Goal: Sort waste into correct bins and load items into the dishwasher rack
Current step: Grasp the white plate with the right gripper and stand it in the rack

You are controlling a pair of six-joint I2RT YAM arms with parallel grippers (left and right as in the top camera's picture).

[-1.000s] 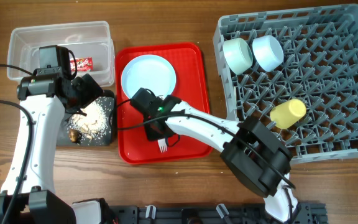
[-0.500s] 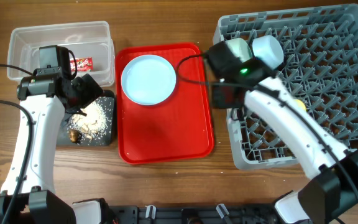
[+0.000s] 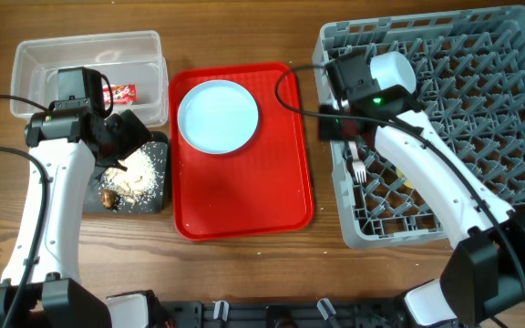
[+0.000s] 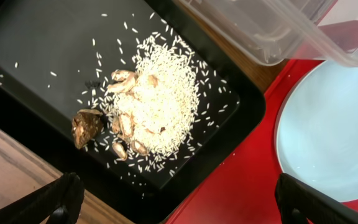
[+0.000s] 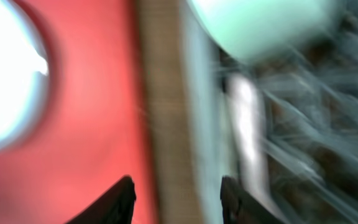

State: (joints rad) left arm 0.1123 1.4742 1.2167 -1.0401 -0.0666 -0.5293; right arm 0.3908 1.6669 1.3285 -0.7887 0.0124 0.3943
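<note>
My left gripper [image 3: 128, 137] [image 4: 182, 208] hangs open and empty over the black tray [image 3: 158, 202] [image 4: 42, 62], which holds brownish-white food scraps [image 3: 133, 178] [image 4: 148, 106]. The red wrapper [image 3: 119, 92] lies in the clear tub [image 3: 35, 55] [image 4: 278, 31]. The pale blue plate [image 3: 217, 116] [image 4: 328, 130] sits on the red tray [image 3: 244, 200]. My right gripper [image 3: 335, 129] [image 5: 179, 205] is open and empty at the left rim of the grey rack [image 3: 463, 118]. A white fork [image 3: 360, 167] lies in the rack. The light blue bowl [image 3: 395, 73] and the mint bowl [image 5: 260, 25] stand in the rack. The tissue and the yellow cup are hidden.
The right wrist view is blurred by motion; it shows the red tray [image 5: 98, 124], a strip of wooden table and the rack's rim. My right arm stretches across the rack's front left part. Bare wood table [image 3: 244, 27] surrounds the containers.
My right arm swung from the red tray over to the rack's left side. The fork left the tray and now lies in the rack. My left arm has not moved.
</note>
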